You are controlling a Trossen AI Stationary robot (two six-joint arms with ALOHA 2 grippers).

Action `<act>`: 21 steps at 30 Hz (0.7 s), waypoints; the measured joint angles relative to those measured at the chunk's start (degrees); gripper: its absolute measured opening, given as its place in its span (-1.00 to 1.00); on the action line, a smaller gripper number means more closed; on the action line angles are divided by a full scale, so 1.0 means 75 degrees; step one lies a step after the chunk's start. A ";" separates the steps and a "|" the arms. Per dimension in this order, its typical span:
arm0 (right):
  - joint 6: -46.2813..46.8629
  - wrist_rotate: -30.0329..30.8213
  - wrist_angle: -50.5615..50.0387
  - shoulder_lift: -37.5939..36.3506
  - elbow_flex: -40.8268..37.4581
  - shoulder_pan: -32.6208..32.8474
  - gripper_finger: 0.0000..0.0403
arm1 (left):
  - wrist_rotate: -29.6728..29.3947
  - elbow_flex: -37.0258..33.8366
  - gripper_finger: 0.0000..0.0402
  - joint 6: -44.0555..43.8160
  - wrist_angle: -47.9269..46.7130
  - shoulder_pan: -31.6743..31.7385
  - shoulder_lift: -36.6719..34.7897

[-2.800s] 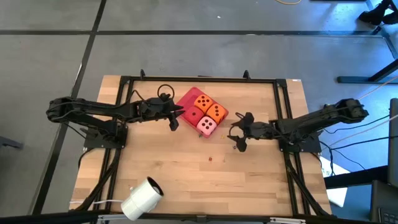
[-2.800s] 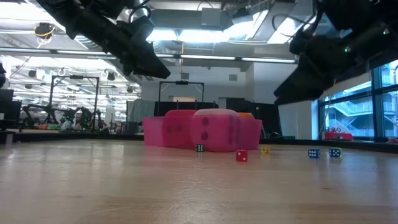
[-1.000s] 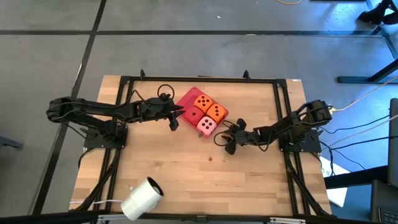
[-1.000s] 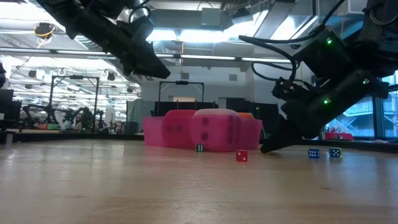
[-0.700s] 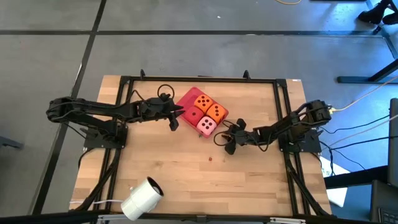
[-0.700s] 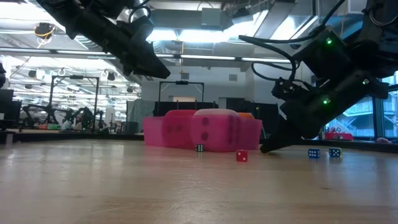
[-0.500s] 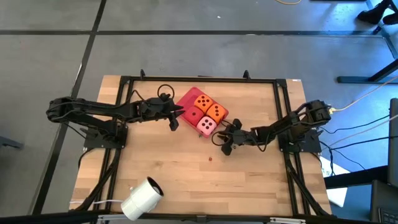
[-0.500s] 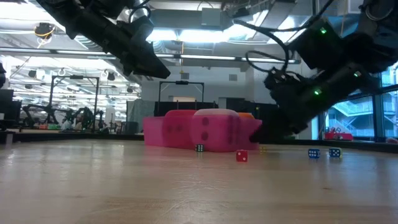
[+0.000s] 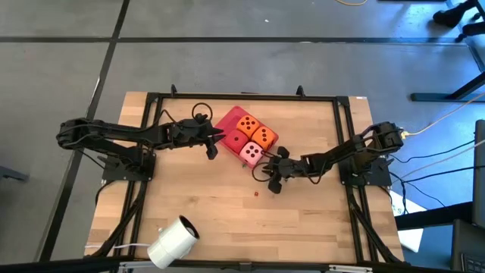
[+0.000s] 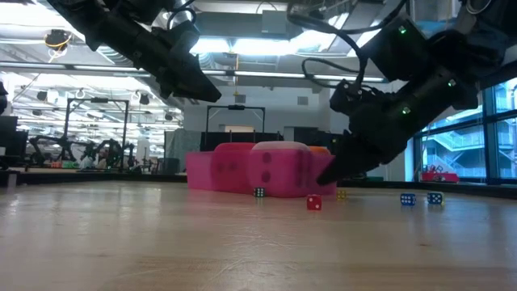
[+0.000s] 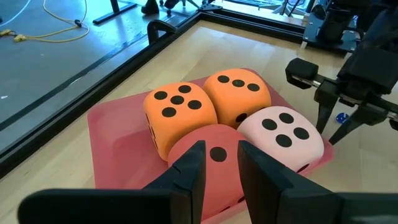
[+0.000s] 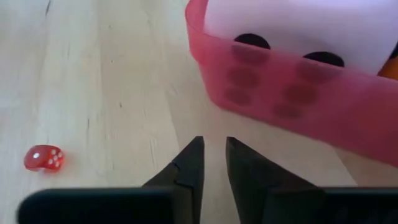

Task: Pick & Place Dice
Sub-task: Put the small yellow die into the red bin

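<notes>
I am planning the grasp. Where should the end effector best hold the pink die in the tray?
Probably from above, closing on two opposite side faces of the pink die. It sits four pips up in the tray corner, and the tray wall covers its lower sides.

tray: my right pincer (image 9: 268,179) is sitting at the near right corner of the red tray (image 9: 227,117), whose wall is blocking the way left
dice: four dice (image 9: 251,154) are sitting in the tray
near side: bare wood is lying open, holding only a tiny red die (image 9: 256,193) and a white roll (image 9: 173,240)
</notes>
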 joint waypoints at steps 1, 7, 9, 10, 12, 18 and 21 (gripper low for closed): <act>0.0000 0.0000 -0.0019 -0.0001 0.0000 -0.0002 -0.63 | 0.0000 0.0000 -0.57 0.0001 0.0000 -0.0001 0.0001; -0.0198 0.0125 -0.0088 -0.0009 0.0000 -0.0002 -0.40 | 0.0000 0.0000 -0.57 0.0003 0.0000 0.0001 0.0001; -0.0484 0.0174 -0.0138 -0.0009 0.0000 -0.0002 -0.31 | 0.0000 0.0000 -0.57 0.0001 0.0000 -0.0001 0.0001; -0.0600 0.0305 -0.0198 -0.0011 0.0000 -0.0002 -0.27 | 0.0000 0.0000 -0.57 0.0003 0.0000 0.0001 0.0001; -0.0573 0.0675 -0.0395 -0.0012 0.0003 -0.0002 -0.21 | 0.0000 0.0000 -0.57 0.0002 0.0000 0.0000 0.0001; 0.0245 0.0852 -0.1260 -0.0032 0.0023 -0.0025 -0.08 | 0.0000 0.0000 -0.57 0.0001 -0.0003 -0.0001 0.0001; 0.0412 0.0785 -0.1302 -0.0036 0.0029 -0.0028 -0.06 | 0.0000 0.0000 -0.57 0.0000 -0.0003 -0.0002 0.0001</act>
